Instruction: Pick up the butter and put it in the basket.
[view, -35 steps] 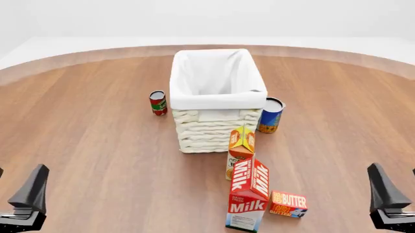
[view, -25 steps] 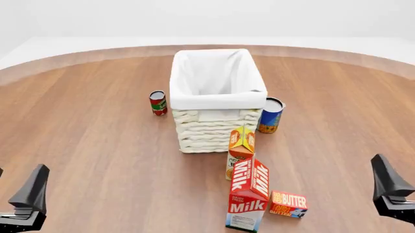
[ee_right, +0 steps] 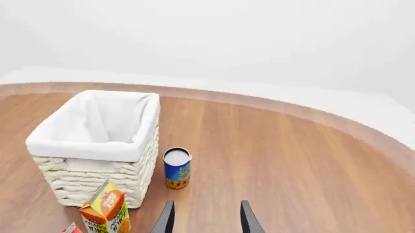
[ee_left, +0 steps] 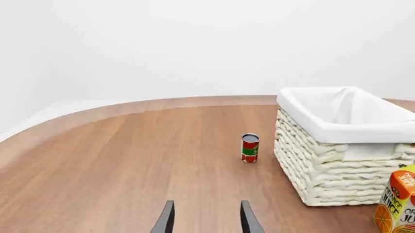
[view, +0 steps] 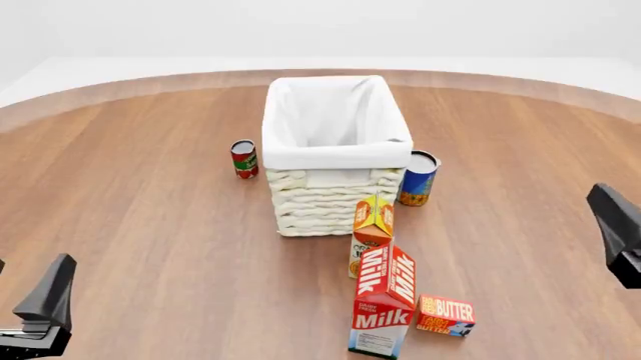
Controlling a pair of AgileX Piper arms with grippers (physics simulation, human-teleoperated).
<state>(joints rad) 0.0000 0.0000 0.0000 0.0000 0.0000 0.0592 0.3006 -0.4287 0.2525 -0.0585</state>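
The butter (view: 446, 315) lies flat on the table near the front edge, just right of the milk carton (view: 383, 300). It does not show in either wrist view. The basket (view: 326, 202) stands upright mid-table, its liner folded over the rim; it also shows in the left wrist view (ee_left: 324, 174) and the right wrist view (ee_right: 91, 179). My left gripper (view: 60, 270) is open and empty at the front left, far from the butter; its fingers show apart in the left wrist view (ee_left: 207, 218). My right gripper (view: 601, 199) is open and empty at the right edge, right of the butter and farther back (ee_right: 206, 218).
An orange juice carton (view: 373, 225) stands between the basket and the milk carton. A red can (view: 243, 158) stands left of the basket. A blue can (view: 418, 176) stands at its right side. The table's curved far edge (view: 320, 75) runs behind the basket.
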